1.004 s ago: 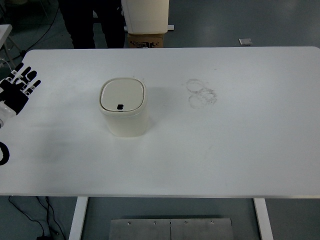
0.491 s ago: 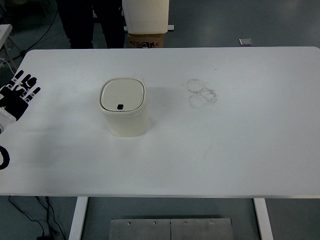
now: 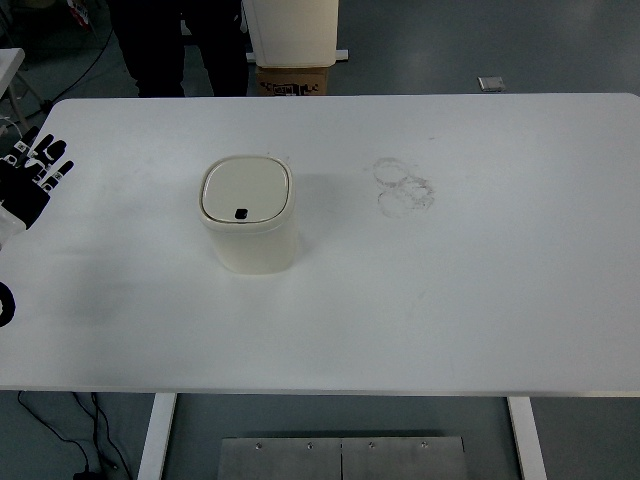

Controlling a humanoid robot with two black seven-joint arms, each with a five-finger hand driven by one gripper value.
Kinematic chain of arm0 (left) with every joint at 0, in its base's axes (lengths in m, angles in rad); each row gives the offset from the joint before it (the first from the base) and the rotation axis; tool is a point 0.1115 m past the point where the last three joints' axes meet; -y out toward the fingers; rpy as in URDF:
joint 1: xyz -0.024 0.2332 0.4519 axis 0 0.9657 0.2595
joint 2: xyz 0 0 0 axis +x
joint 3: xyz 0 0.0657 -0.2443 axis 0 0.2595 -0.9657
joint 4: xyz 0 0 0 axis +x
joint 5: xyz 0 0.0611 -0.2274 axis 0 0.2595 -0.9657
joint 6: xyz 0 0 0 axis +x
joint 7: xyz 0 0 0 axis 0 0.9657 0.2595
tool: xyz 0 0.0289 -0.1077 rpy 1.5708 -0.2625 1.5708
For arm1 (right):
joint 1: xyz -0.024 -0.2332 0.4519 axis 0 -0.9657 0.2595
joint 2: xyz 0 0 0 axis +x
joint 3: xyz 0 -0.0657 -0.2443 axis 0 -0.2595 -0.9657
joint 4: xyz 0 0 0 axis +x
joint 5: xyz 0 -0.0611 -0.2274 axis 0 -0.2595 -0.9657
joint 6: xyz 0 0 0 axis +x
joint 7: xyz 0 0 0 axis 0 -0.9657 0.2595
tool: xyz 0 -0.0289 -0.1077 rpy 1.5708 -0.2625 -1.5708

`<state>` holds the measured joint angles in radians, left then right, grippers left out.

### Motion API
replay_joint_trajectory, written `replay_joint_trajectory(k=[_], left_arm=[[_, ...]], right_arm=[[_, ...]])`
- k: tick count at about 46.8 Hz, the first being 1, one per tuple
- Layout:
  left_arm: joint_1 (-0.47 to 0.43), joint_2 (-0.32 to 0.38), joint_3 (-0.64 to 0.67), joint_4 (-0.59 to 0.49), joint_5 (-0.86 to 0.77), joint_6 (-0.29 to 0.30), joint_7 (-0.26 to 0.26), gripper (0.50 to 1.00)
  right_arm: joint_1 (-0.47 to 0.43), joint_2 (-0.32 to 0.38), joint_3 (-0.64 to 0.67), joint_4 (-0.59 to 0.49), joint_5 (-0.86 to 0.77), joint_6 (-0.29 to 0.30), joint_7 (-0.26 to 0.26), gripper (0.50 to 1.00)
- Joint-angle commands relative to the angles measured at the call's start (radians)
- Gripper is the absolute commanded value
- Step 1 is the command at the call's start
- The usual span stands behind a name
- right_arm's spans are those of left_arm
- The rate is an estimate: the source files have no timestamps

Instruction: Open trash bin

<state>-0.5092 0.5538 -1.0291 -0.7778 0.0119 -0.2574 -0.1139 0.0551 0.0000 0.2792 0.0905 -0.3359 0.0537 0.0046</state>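
At the far left edge of the table, around nine o'clock, the robot's left hand (image 3: 30,180) hovers over the white tabletop (image 3: 480,300) with its black-and-white fingers (image 3: 52,160) spread and relaxed, holding nothing. Well apart from it, toward the table's middle-left, stands the cream trash bin (image 3: 248,217), upright, with rounded corners and its lid (image 3: 245,190) lying flat and closed; a small dark latch button (image 3: 240,213) sits at the lid's six o'clock edge. The bin casts a soft shadow toward three o'clock. Farther right, at about three o'clock from the bin and clearly separate from it, faint ring-shaped smudges (image 3: 403,186) mark the table surface. Beyond the table's far edge, at twelve o'clock from the bin, a person's dark trouser legs (image 3: 180,50) stand on the grey floor, just beside a white container resting on a cardboard box (image 3: 292,80). No right hand shows anywhere.
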Motion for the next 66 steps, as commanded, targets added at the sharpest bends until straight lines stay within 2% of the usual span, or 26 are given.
replay_joint_trajectory(k=[1, 5, 11, 26, 30, 43, 56, 66], left_arm=[[-0.003, 0.000, 0.001, -0.001, 0.006, 0.004, 0.002, 1.000], [-0.028, 0.006, 0.014, -0.001, 0.013, 0.018, 0.005, 1.000], [-0.087, 0.058, 0.095, -0.001, 0.014, 0.043, 0.005, 1.000], [-0.140, 0.173, 0.146, -0.003, 0.017, 0.043, 0.007, 1.000], [-0.173, 0.195, 0.193, -0.003, 0.019, 0.041, 0.008, 1.000], [-0.388, 0.186, 0.471, -0.006, 0.028, 0.069, 0.010, 1.000], [-0.598, 0.144, 0.741, -0.011, 0.131, 0.069, 0.014, 1.000], [-0.710, 0.124, 0.860, -0.017, 0.200, 0.053, 0.092, 1.000]], right_arm=[[0.000, 0.000, 0.000, 0.000, 0.000, 0.000, 0.000, 0.991], [0.000, 0.000, 0.000, 0.000, 0.000, 0.000, 0.000, 0.991], [0.000, 0.000, 0.000, 0.000, 0.000, 0.000, 0.000, 0.991], [0.000, 0.000, 0.000, 0.000, 0.000, 0.000, 0.000, 0.991], [0.000, 0.000, 0.000, 0.000, 0.000, 0.000, 0.000, 0.991], [0.000, 0.000, 0.000, 0.000, 0.000, 0.000, 0.000, 0.991], [0.000, 0.000, 0.000, 0.000, 0.000, 0.000, 0.000, 0.991], [0.000, 0.000, 0.000, 0.000, 0.000, 0.000, 0.000, 0.991]])
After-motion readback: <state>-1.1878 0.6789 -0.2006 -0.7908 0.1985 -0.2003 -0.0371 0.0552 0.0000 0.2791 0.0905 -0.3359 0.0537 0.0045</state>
